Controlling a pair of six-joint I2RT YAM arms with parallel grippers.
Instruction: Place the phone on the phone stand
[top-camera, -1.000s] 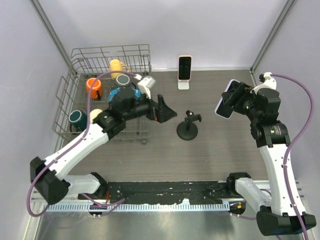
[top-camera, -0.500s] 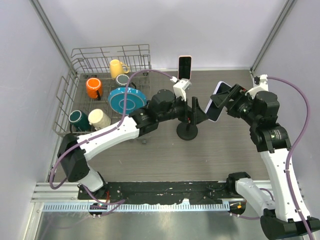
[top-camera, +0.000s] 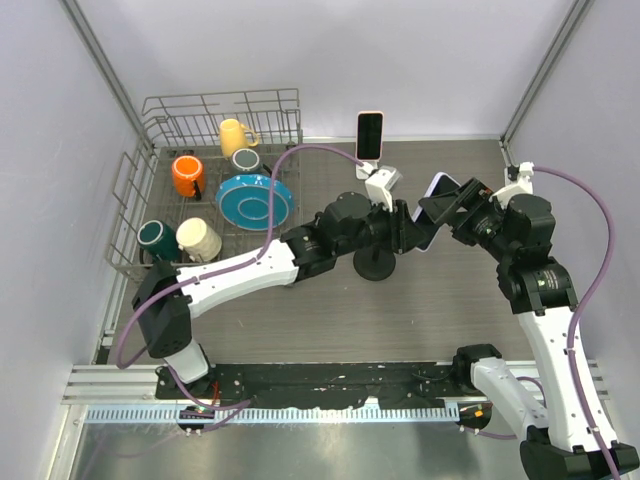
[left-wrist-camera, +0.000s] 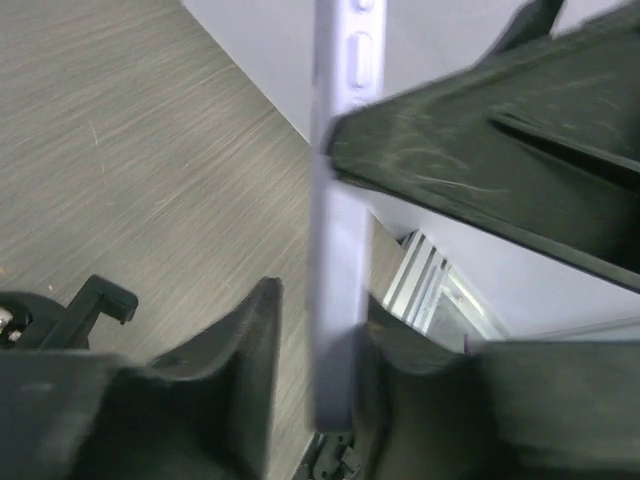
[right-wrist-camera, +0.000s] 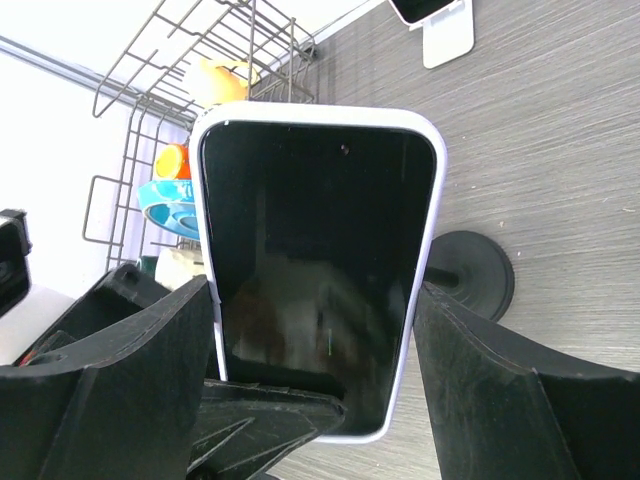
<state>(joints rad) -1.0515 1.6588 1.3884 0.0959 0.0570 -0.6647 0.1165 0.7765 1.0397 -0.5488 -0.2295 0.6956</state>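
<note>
The lavender phone (top-camera: 436, 190) (right-wrist-camera: 320, 240) hangs tilted above the table, and my right gripper (top-camera: 452, 208) (right-wrist-camera: 315, 330) is shut on its two long edges. My left gripper (top-camera: 412, 228) (left-wrist-camera: 320, 330) has reached across and straddles the phone's (left-wrist-camera: 340, 250) lower end. One finger touches the thin edge and a narrow gap shows at the other. The black phone stand (top-camera: 376, 262) (right-wrist-camera: 470, 272) has a round base and sits on the table just below both grippers. Its clamp (left-wrist-camera: 95, 300) shows in the left wrist view.
A second phone (top-camera: 369, 135) leans on a white stand (top-camera: 368, 168) at the back wall. The wire dish rack (top-camera: 150, 200) at the left holds a blue plate (top-camera: 255, 200) and several mugs. A wall runs close on the right.
My left arm swung from the rack across to the phone, and its jaws narrowed round the phone's end. My right gripper carried the phone left, toward the stand.
</note>
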